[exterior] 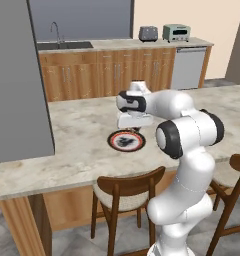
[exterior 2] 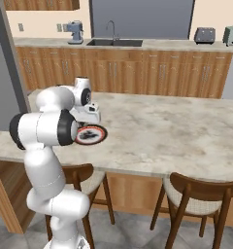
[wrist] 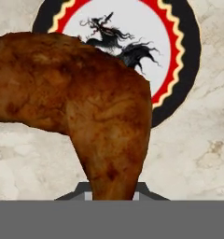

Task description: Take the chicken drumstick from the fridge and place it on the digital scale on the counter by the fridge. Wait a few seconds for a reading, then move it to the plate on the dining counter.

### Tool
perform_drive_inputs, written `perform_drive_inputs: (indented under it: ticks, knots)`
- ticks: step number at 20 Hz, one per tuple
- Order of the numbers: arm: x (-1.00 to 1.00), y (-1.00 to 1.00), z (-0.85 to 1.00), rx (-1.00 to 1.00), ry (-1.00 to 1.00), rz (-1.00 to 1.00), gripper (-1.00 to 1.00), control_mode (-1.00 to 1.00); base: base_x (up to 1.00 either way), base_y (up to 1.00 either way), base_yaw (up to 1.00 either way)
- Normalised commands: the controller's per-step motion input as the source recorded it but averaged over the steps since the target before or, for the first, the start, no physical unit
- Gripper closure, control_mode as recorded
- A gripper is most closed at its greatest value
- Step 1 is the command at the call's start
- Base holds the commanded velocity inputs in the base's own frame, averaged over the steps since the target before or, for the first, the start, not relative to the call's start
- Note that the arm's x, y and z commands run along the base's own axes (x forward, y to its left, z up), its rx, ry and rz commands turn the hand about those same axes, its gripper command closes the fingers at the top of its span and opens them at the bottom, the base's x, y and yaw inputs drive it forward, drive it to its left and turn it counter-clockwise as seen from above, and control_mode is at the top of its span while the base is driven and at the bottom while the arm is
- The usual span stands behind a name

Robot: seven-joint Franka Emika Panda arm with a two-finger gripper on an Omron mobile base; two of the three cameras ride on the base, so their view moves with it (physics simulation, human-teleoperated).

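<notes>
My gripper (wrist: pixel 113 190) is shut on the chicken drumstick (wrist: pixel 86 102), a lumpy reddish-brown piece that hangs from the fingers just above the plate (wrist: pixel 179 70). The plate (exterior: pixel 126 141) has a dark rim, a red ring and a pale centre with a dark figure. It lies on the dining counter (exterior: pixel 77 130) near its front edge. The white hand (exterior: pixel 134 120) points down over the plate (exterior 2: pixel 91 134), and the gripper (exterior 2: pixel 89 122) sits close above it. The digital scale is out of view.
Wooden chairs (exterior: pixel 124 192) (exterior 2: pixel 201 194) stand along the dining counter's near side. A tall dark grey fridge wall (exterior: pixel 17 85) rises at the left. The back counter holds a sink (exterior 2: pixel 113 43), a toaster (exterior: pixel 148 33) and a small oven (exterior: pixel 176 32).
</notes>
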Motion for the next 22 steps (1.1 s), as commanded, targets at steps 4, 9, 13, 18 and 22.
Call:
perform_drive_inputs:
  ticks: [4, 9, 13, 18, 22]
  knots:
    - [0.32, 0.02, -0.39, -0.13, 0.08, 0.00, 1.00, -1.00, 0.00, 0.00, 0.00]
    - [0.31, 0.02, -0.37, -0.08, 0.06, 0.00, 1.00, -1.00, 0.00, 0.00, 0.00]
    - [0.25, 0.00, -0.15, 0.00, 0.00, 0.00, 1.00, -1.00, 0.00, 0.00, 0.00]
    - [0.25, 0.00, 0.00, 0.00, 0.00, 0.00, 1.00, -1.00, 0.00, 0.00, 0.00]
    - [0.09, -0.03, 0.00, 0.01, 0.00, 0.00, 1.00, -1.00, 0.00, 0.00, 0.00]
